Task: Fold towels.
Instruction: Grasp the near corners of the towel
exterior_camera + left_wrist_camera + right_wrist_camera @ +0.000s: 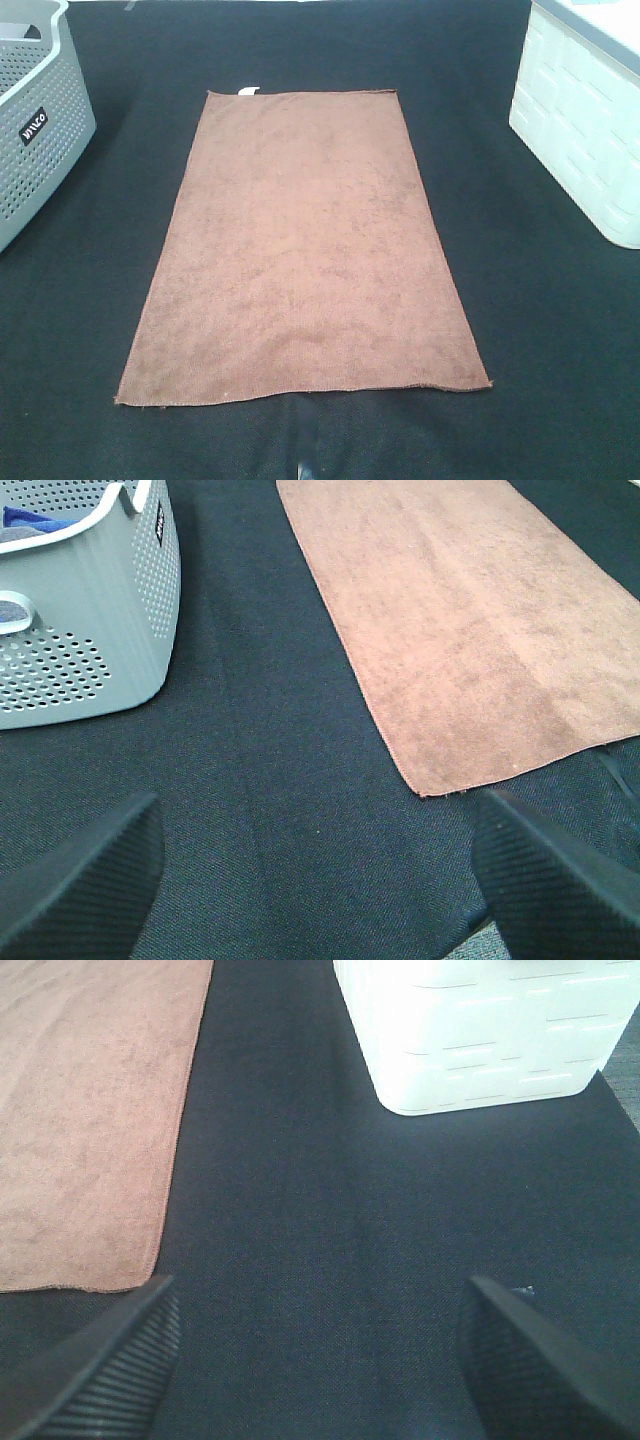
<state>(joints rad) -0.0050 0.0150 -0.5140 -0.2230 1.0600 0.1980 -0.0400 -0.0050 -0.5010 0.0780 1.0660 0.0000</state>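
A reddish-brown towel lies flat and unfolded on the black table cover, long side running away from me, with a small white tag at its far edge. It also shows in the left wrist view and the right wrist view. No gripper shows in the exterior high view. My left gripper is open and empty above bare cloth, near the towel's near left corner. My right gripper is open and empty, off the towel's near right corner.
A grey perforated basket stands at the far left; it holds blue cloth in the left wrist view. A white bin stands at the far right, also in the right wrist view. A black cover lies over the table.
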